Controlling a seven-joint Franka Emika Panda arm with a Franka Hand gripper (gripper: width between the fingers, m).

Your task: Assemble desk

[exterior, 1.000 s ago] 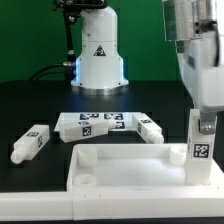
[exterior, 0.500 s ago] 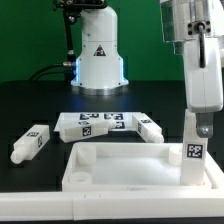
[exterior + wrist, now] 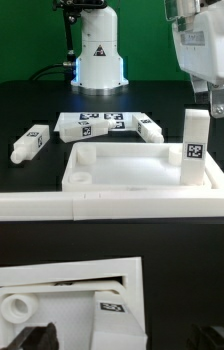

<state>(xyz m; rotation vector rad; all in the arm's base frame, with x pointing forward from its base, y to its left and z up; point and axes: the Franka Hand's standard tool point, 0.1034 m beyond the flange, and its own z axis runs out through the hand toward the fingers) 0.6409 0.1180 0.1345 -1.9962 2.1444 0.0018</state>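
- The gripper (image 3: 122, 336) hangs in the air, up above one corner of the panel (image 3: 120, 185).
- Its two dark fingers (image 3: 40, 336) are spread wide apart. They hold nothing.
- The panel is white and has a raised rim. It lies flat on the black table (image 3: 30, 100), at the front of the exterior view.
- One leg (image 3: 196, 140) stands straight up in the panel's front corner, on the exterior view's right. A black-and-white tag on its side faces the front.
- The gripper is above this leg and a little to the exterior view's right. It does not touch the leg.
- In the wrist view, you look down on this leg in its corner, with a round hole (image 3: 18, 305) in the panel near it.
- A second leg (image 3: 30, 142) lies on the table off the panel's back corner, on the exterior view's left.
- A third leg (image 3: 150, 127) lies just behind the panel, tilted a bit.
- The marker board (image 3: 98, 122) lies next to the third leg, between the panel and the robot base (image 3: 98, 60).
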